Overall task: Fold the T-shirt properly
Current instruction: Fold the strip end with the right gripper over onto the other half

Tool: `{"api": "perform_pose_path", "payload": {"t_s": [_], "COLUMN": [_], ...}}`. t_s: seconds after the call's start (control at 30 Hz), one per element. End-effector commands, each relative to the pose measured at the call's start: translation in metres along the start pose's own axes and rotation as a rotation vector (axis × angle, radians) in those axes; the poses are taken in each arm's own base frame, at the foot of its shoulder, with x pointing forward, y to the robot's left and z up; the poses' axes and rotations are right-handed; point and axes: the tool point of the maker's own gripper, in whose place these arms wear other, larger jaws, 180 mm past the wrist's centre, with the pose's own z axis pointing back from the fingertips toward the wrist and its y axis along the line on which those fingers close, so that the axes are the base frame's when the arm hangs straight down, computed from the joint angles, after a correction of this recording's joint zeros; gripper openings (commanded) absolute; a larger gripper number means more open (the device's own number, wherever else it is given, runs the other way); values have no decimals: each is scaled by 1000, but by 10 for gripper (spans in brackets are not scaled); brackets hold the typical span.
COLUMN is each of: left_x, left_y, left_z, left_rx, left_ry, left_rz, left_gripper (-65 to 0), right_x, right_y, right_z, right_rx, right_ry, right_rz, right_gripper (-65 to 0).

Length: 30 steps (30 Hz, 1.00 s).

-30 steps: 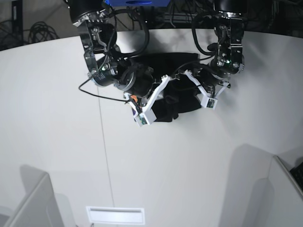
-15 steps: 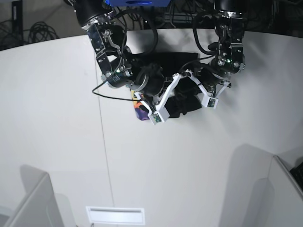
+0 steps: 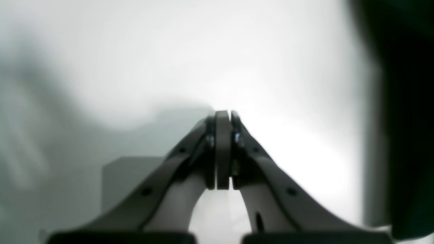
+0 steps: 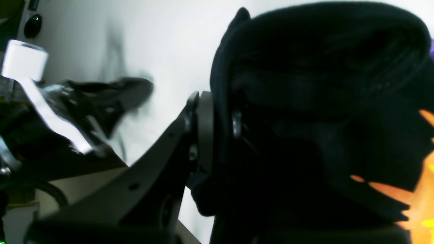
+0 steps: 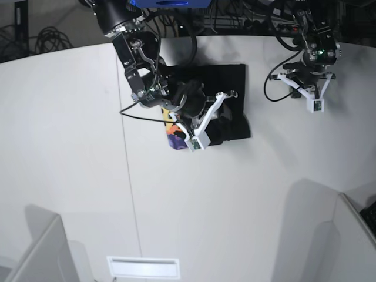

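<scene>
Large black short-sleeved T-shirt (image 4: 322, 112): in the right wrist view it is filling the right half and running off the right and bottom edges; only slivers of its orange print are showing, so the design is not readable. In the base view the right arm is covering its middle, and the print is peeking out as a small orange and purple patch.

Right gripper (image 4: 217, 125): one dark finger is showing; the other is lying buried under black cloth.

Left wrist view: the white table (image 3: 169, 51) is appearing blurred, and a dark mass at the right edge is staying unidentifiable.

Left gripper (image 5: 314, 106): shut and empty, off to the side of the shirt.
</scene>
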Motion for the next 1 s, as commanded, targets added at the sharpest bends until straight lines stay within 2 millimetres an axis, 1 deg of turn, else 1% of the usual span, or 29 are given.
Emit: {"api": "perform_pose_path", "payload": {"t_s": [0.0, 0.07, 0.13, 0.33, 0.37, 0.43, 0.5, 0.53, 0.57, 0.67, 0.77, 0.87, 0.97], "left_x": [8, 3, -1, -5, -5, -5, -5, -5, -5, -6, -6, -6, -6], "left_y": [11, 30, 43, 67, 71, 79, 88, 92, 94, 101, 101, 101, 100], "left_z": [7, 14, 20, 33, 34, 38, 43, 44, 45, 49, 49, 49, 48], "left_rx": [25, 70, 97, 112, 123, 143, 169, 178, 184, 201, 201, 201, 199], "left_ry": [-35, -30, -27, -32, -34, -39, -44, -46, -48, -51, -51, -51, -50], "left_rz": [1, 24, 33, 2, 8, 17, 31, 36, 40, 50, 50, 50, 49], "left_gripper": [-650, -650, -650, -650, -650, -650, -650, -650, -650, -650, -650, -650, -650], "right_x": [15, 13, 13, 11, 11, 9, 9, 9, 10, 7, 2, 4, -1], "right_y": [11, 10, 9, 9, 9, 9, 10, 10, 11, 22, 34, 48, 59], "right_z": [1, -1, -2, -4, -4, -4, -3, -3, -3, -5, -8, -13, -22], "right_rx": [32, 31, 28, 33, 33, 33, 33, 33, 35, 58, 82, 107, 126], "right_ry": [-48, -39, -37, -26, -26, -23, -24, -24, -26, -14, 2, 11, 48], "right_rz": [6, 1, 1, -4, -4, -7, -7, -7, -5, 24, 51, 94, 146], "right_gripper": [-650, -650, -650, -650, -639, -473, -335, -290, -270, -269, -267, -267, -267]}}
